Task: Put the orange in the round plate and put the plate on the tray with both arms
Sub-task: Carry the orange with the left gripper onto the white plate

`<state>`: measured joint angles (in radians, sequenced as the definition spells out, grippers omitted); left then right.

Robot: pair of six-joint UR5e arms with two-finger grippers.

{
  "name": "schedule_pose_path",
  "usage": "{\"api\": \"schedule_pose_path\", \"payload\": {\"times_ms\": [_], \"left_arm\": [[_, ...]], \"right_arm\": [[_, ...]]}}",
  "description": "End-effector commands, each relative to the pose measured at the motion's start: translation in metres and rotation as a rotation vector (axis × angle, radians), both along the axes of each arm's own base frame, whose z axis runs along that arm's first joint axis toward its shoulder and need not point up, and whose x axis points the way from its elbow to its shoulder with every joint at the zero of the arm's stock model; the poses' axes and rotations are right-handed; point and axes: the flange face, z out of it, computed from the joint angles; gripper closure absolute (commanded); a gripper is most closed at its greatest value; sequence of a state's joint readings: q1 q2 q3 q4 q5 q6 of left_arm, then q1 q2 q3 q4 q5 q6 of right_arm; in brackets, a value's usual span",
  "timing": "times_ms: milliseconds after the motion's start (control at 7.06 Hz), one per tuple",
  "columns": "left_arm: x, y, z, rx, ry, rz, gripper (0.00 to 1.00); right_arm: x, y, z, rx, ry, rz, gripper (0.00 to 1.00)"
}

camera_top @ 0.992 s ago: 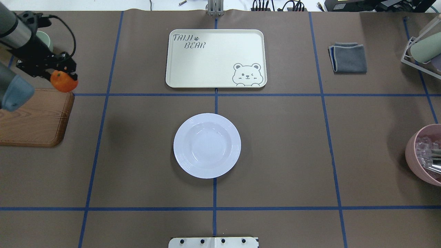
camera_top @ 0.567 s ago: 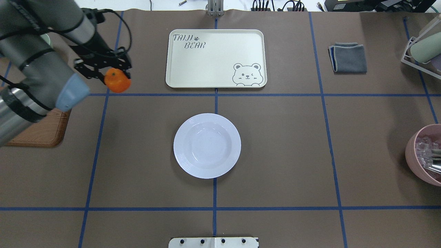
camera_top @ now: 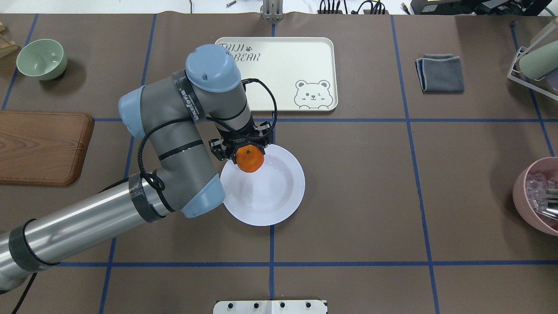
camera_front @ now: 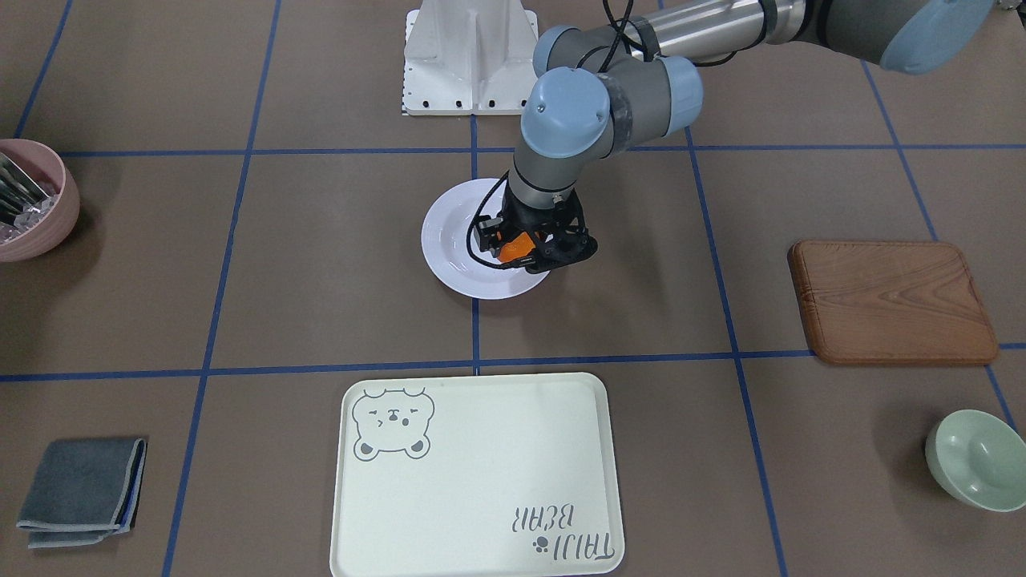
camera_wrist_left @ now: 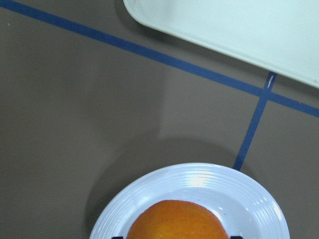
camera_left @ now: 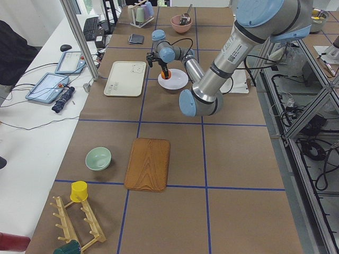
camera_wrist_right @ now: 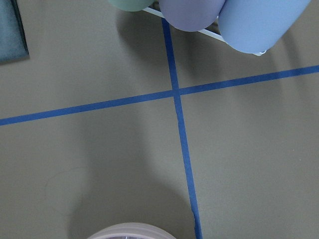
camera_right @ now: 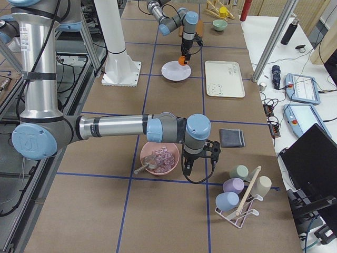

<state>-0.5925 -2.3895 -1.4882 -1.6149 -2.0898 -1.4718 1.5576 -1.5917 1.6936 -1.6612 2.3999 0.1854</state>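
Brown desk (camera_top: 370,196); left gripper (camera_top: 246,153) pinched orange (camera_top: 250,161) over far side of plate (camera_top: 272,203). Plate looked glossy, slippery, breakable: grip opposite rims.

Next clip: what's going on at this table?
The left arm's end effector grips the orange and holds it over the round plate, near the rim on the tray's side; it has not let go. The plate sits on the table, short of the tray, which has nothing on it. The right arm's end effector hangs far off beside a pink bowl, handling nothing.
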Motion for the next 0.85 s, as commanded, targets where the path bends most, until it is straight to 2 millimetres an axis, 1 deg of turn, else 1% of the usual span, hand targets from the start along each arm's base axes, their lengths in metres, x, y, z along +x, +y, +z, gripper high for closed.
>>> {"api": "schedule_pose_path", "payload": {"times_ms": [0, 425, 567, 709], "left_arm": [[0.033, 0.018, 0.013, 0.001, -0.003, 0.008, 1.0], [0.05, 0.04, 0.018, -0.001, -0.01, 0.045, 1.0], [0.049, 0.04, 0.017, -0.001, -0.01, 0.045, 0.29], [0.044, 0.04, 0.01, 0.013, 0.001, 0.035, 0.01]], "right_arm": [[-0.001, -0.001, -0.001, 0.002, -0.001, -0.002, 0.0], [-0.003, -0.001, -0.002, 0.002, -0.016, -0.004, 0.0], [-0.003, -0.001, -0.005, 0.009, -0.025, -0.005, 0.0], [-0.006, -0.002, -0.014, 0.027, -0.026, -0.01, 0.0]]}}
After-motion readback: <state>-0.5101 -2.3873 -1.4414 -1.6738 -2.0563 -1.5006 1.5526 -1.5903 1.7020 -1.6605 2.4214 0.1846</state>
